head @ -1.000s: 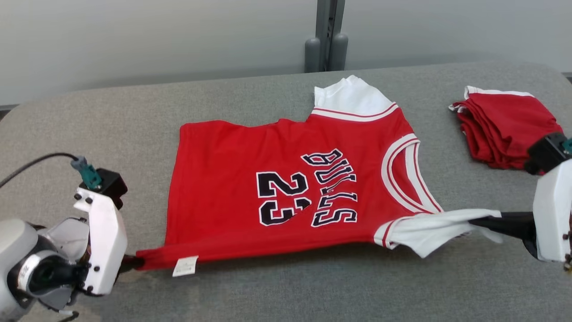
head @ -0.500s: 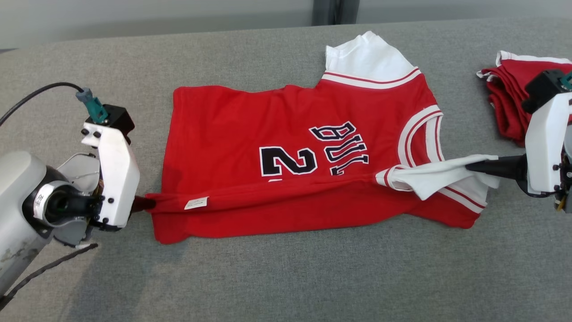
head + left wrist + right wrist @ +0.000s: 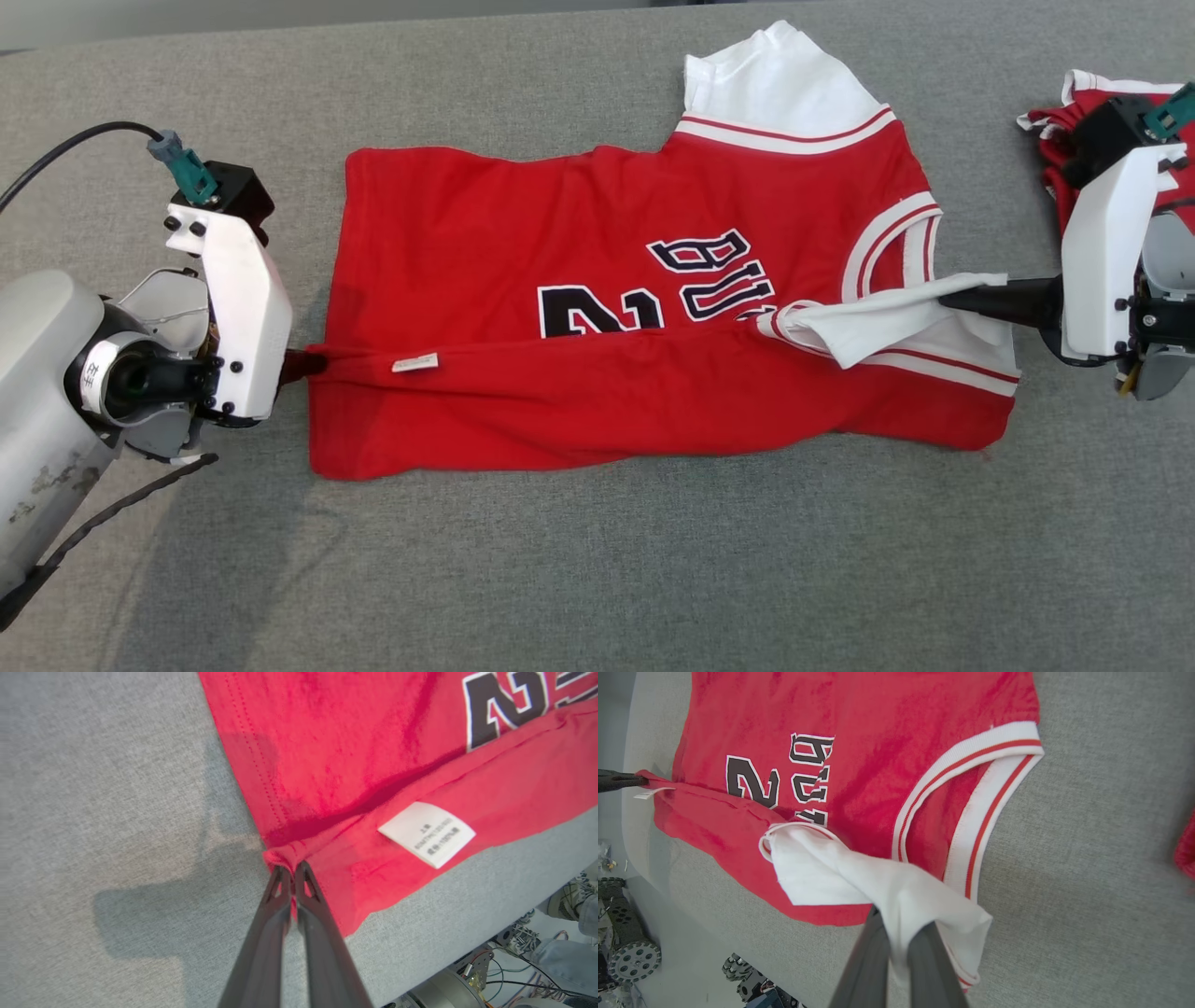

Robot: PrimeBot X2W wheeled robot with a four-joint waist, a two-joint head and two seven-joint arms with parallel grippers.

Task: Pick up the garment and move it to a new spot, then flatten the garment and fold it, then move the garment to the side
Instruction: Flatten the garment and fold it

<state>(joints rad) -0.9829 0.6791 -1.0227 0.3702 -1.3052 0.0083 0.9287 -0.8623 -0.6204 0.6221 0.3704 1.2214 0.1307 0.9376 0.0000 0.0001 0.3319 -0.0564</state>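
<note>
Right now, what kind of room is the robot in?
Probably a robotics lab: a grey padded table holds the red jersey, and wheeled machine parts and loose wiring sit on the floor beside it.

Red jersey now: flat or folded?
Half folded: near side of the jersey is doubled over its front, covering part of the number, ends pinched by left gripper and right gripper.
</note>
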